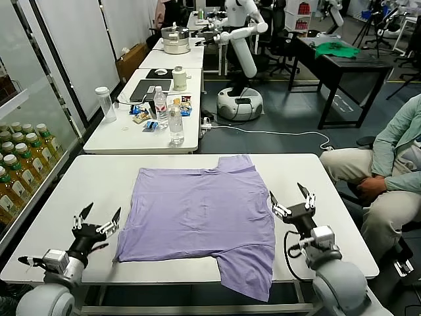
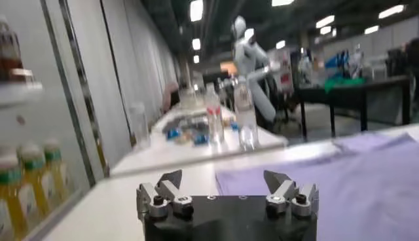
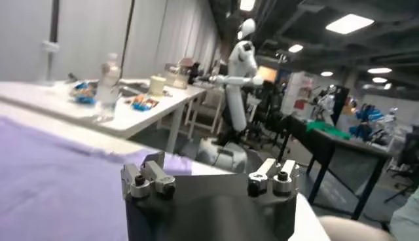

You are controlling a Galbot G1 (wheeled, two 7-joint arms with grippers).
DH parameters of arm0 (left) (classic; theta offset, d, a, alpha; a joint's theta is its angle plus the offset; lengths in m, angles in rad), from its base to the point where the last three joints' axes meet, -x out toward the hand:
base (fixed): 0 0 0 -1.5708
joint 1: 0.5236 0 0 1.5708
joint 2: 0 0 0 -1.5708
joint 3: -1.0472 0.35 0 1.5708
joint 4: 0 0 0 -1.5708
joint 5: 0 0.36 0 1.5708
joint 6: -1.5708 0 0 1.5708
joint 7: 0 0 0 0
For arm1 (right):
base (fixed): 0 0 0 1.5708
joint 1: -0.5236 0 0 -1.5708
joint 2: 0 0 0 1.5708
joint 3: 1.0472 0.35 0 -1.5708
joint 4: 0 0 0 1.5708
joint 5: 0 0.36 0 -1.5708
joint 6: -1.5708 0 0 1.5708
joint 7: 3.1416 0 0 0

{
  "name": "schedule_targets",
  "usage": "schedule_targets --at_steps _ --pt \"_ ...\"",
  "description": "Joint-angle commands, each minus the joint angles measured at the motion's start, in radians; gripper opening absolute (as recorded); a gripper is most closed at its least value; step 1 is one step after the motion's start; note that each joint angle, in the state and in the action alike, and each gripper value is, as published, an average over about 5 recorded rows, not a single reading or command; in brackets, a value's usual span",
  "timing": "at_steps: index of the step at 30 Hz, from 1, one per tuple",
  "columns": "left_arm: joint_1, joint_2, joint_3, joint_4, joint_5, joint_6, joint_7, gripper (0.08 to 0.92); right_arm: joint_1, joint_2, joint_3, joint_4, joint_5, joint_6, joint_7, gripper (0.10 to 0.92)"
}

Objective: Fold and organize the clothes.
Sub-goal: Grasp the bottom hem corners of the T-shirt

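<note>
- The lavender T-shirt (image 1: 200,214) lay spread nearly flat across the middle of the white table (image 1: 79,210), collar toward the right side; 1 sleeve at our near right draped over the table's front edge
- The left gripper (image 1: 97,224) stood just off the shirt's near left corner, jaws wide apart and holding nothing
- The right gripper (image 1: 291,199) stood just beside the shirt's right edge, jaws likewise spread and empty
- We judged the fabric thin, soft and light: it would sag and fold on itself when lifted, and might slide a little on the smooth tabletop
- We judged the best holds to be pinches at the hem corners or the sleeve edges, 1 per gripper, since the flat middle offered no fold to catch
- The hanging sleeve seemed likely to drag and pull the cloth askew unless gathered first
</note>
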Motion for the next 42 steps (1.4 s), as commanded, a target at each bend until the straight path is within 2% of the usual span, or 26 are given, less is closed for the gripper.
schedule_targets --at_steps 1,6,13,31,35,42 --pt "0.163 0.020 0.002 -0.168 -0.061 0.189 -0.093 0.823 -0.164 -0.070 0.016 0.096 0.025 -0.016 0.000 0.823" --pt "0.207 0.010 0.013 -0.179 -0.089 0.233 -0.121 0.823 -0.236 -0.056 0.007 0.101 0.057 -0.039 0.021 0.823" --pt "0.177 0.009 0.013 -0.129 -0.137 0.290 -0.128 0.823 -0.264 -0.040 -0.009 0.090 0.100 -0.074 0.046 0.823" --pt "0.130 0.005 0.013 -0.047 -0.147 0.286 -0.150 0.822 -0.188 0.003 -0.116 0.004 0.120 -0.071 0.080 0.817" --pt "0.140 0.003 0.012 -0.049 -0.149 0.281 -0.138 0.781 -0.172 0.008 -0.132 -0.007 0.137 -0.070 0.087 0.733" --pt "0.145 -0.003 0.011 -0.054 -0.180 0.277 -0.114 0.585 -0.164 0.008 -0.140 -0.012 0.191 -0.082 0.084 0.535"
